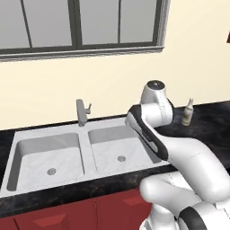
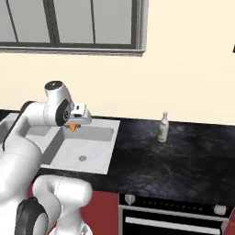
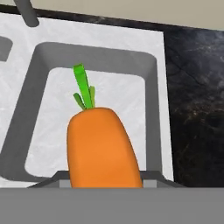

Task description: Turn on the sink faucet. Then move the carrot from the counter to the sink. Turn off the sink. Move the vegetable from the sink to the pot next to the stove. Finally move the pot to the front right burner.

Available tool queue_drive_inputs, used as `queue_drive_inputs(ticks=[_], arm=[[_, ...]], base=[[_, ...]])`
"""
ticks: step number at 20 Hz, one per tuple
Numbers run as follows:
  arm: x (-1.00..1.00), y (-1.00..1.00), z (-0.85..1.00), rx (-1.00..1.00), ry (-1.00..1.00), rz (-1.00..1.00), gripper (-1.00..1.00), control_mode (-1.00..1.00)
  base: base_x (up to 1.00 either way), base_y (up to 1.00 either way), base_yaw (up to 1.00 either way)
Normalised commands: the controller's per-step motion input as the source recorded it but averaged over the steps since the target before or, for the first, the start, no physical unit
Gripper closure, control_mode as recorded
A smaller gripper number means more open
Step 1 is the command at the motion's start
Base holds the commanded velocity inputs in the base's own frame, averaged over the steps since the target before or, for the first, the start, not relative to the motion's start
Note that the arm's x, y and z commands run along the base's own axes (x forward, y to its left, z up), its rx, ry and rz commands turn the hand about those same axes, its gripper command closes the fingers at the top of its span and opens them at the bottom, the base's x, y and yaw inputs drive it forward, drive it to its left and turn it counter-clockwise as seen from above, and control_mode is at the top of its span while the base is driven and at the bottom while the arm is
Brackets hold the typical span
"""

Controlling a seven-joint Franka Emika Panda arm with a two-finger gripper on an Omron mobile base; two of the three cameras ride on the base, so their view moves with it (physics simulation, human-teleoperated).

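the gripper (image 2: 73, 125) holds the carrot (image 3: 101, 146) above the sink (image 3: 151, 105).

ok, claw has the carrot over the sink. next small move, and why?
Probably carry it away toward the pot: the small orange carrot sits in the claw above the right bowl of the light grey double-basin sink, no longer resting in it.

The carrot (image 3: 101, 146) hangs over the sink's (image 3: 154, 109) right basin (faucet (image 1: 81, 112) behind).
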Motion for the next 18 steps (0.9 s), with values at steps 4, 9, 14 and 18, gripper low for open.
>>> queue_drive_inputs(ticks=[4,9,14,18], arm=[[0.00,0.00,0.00,0.00,0.00,0.00,1.00,1.00],[0.00,0.00,0.00,0.00,0.00,0.00,1.00,1.00],[0.00,0.00,0.00,0.00,0.00,0.00,1.00,1.00],[0.00,0.00,0.00,0.00,0.00,0.00,1.00,1.00]], base=[[-0.56,-0.05,-0.47],[-0.34,0.00,-0.59],[-0.18,0.00,-0.64],[-0.07,0.00,-0.67]])
